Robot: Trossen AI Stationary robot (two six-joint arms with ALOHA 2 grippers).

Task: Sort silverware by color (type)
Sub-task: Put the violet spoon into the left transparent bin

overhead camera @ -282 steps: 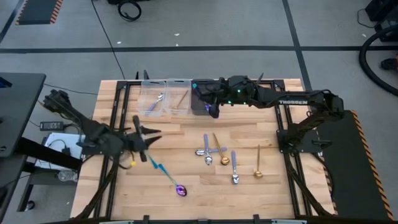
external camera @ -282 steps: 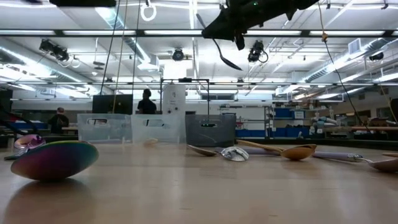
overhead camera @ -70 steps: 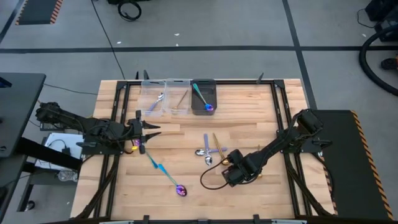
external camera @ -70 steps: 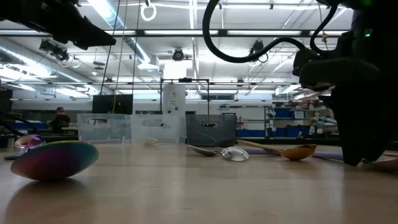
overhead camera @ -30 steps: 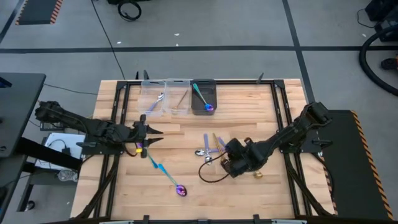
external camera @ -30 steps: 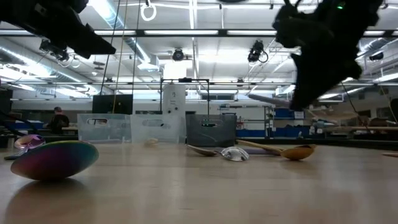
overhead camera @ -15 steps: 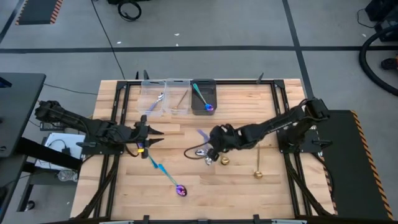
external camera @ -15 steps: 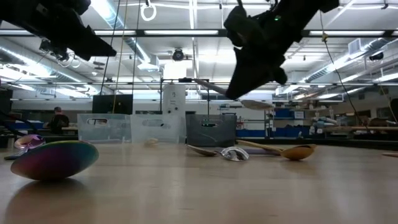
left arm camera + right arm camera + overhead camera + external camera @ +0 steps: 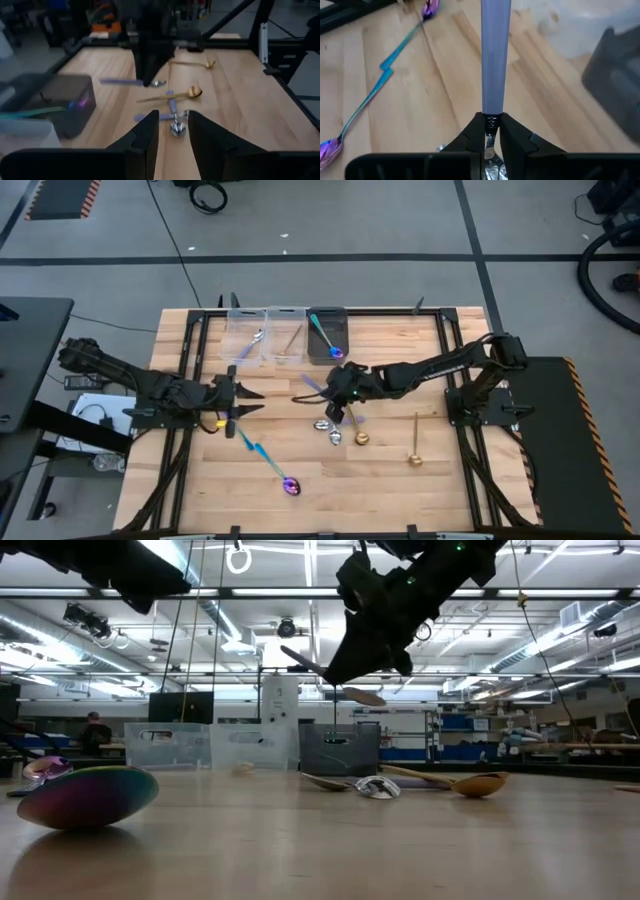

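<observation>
From above, a pale wooden table (image 9: 300, 500) with a black frame stands on a grey concrete floor crossed by dark tape lines. Three small bins sit at its far edge: two clear bins (image 9: 265, 335) and a dark bin (image 9: 326, 338) holding an iridescent teal-handled spoon (image 9: 326, 337). The right gripper (image 9: 338, 395) hangs above the table's middle, clamped on a lilac-handled spoon (image 9: 316, 390) whose handle points toward the bins. Just beside it on the wood lie more lilac spoons (image 9: 326, 425) and a gold spoon (image 9: 357, 430), with another gold spoon (image 9: 414, 442) farther right. Two teal-handled spoons lie end to end toward the near left. The left gripper (image 9: 240, 396) hovers at the left side, fingers spread apart. No writing is legible.

At table height, a large workshop shows behind, with strip lights, shelving and one distant person (image 9: 236, 700). An iridescent spoon bowl (image 9: 88, 797) fills the near left. The held spoon is carried high above the surface.

The left wrist view shows its fingers (image 9: 150, 135) parted, with the spoons on the wood beyond and the dark bin to one side.

The right wrist view shows its fingers (image 9: 476, 131) pinching the lilac handle at its metal neck, with the two teal spoons on the wood beyond.
</observation>
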